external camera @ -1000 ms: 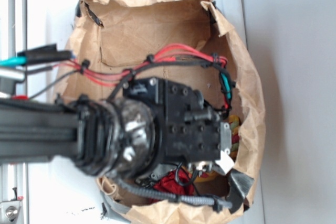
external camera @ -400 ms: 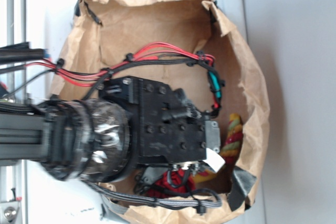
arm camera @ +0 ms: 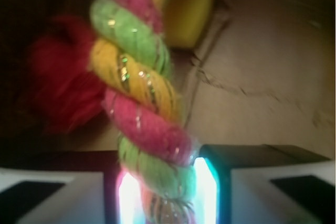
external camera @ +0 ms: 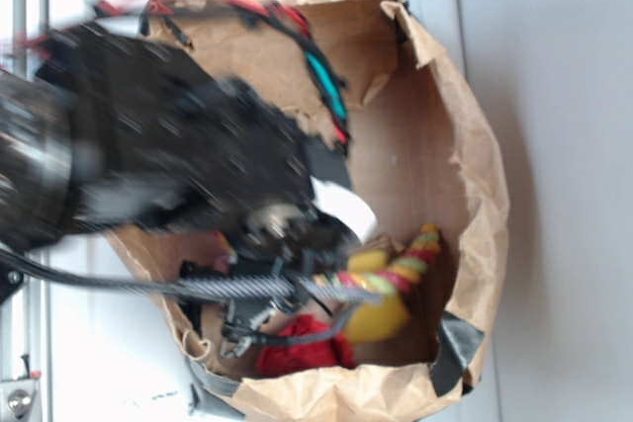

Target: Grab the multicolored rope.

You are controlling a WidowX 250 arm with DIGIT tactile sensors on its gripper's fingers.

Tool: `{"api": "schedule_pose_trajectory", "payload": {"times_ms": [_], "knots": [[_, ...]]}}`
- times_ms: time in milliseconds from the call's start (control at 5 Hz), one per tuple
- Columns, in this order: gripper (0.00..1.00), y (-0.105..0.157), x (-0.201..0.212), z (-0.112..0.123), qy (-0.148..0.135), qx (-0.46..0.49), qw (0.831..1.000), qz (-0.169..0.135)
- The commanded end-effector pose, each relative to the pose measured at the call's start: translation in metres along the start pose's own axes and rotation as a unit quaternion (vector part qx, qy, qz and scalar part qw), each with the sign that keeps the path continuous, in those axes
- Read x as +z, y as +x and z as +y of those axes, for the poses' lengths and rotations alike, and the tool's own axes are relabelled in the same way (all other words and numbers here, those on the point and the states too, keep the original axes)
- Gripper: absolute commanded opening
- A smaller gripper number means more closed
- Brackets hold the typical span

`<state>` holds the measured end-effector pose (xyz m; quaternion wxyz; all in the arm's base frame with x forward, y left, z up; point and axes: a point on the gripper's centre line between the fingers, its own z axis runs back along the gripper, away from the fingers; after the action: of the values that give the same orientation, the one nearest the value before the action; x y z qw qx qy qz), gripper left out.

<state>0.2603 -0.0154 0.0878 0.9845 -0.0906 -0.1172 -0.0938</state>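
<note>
Tool (arm camera: 167, 192) clamped tight on multicolored rope (arm camera: 137, 82), red fabric ball (arm camera: 58, 87) beside, paper bag (external camera: 475, 145) around

A crumpled brown paper bag (external camera: 475, 145) lies open on a white bench (external camera: 554, 46), its mouth torn along the upper rim. Inside, near the lower edge, sits a red fabric ball (external camera: 302, 343), with a yellow block (external camera: 381, 318) just beside it. In the wrist view the ball (arm camera: 58, 85) is blurred at left, the block (arm camera: 191, 11) further back on the brown paper
</note>
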Motion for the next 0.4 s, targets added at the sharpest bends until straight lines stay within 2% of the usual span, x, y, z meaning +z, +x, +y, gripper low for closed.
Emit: {"api": "schedule_pose_trajectory", "payload": {"times_ms": [0, 200], "knots": [[0.00, 0.002, 0.062, -0.005, 0.059, 0.098, 0.992, -0.059], [0.00, 0.003, 0.077, -0.001, 0.083, 0.089, 0.991, -0.058]]}}
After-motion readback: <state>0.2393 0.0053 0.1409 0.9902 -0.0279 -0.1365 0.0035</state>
